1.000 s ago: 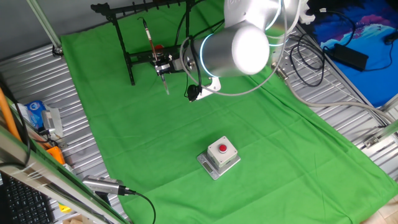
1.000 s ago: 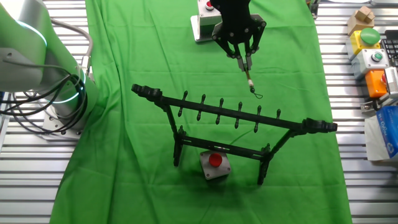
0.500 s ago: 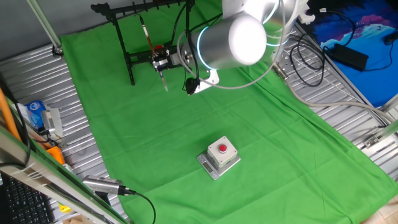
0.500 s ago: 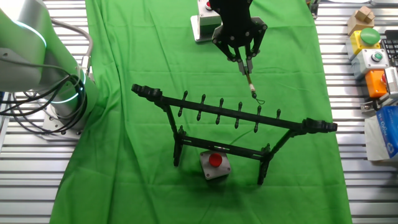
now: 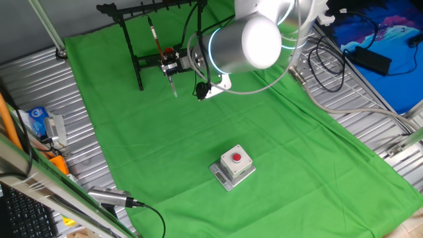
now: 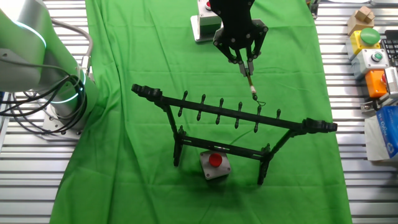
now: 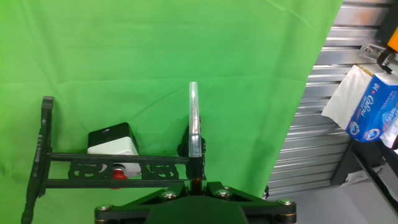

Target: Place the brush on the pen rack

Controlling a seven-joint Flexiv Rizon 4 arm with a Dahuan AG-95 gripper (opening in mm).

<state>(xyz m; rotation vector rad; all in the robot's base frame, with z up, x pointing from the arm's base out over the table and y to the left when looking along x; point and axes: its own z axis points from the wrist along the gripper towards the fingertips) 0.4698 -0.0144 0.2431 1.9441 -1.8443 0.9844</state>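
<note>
The brush point(image 5: 157, 41) is a thin reddish-brown shaft, tilted, with its upper end close to the pen rack's notched top bar. My gripper point(image 5: 172, 68) is shut on its lower part. In the other fixed view the gripper point(image 6: 247, 67) holds the brush point(image 6: 251, 86) just behind the pen rack point(image 6: 217, 111), with the brush's looped end close to one peg. In the hand view the brush point(image 7: 194, 124) runs straight up from the gripper point(image 7: 196, 183), in front of the rack's crossbars point(image 7: 118, 157). The black pen rack point(image 5: 129, 41) stands at the far edge of the green cloth.
A grey box with a red button point(image 5: 232, 165) sits mid-cloth; another point(image 6: 214, 165) stands under the rack. A silver cylinder with a black cable point(image 5: 109, 196) lies at the near left. Cables point(image 5: 330, 59) and a tissue pack point(image 7: 370, 109) lie off the cloth.
My gripper has moved a little toward the rack with the brush in it; the brush's looped end now sits closer to the top bar.
</note>
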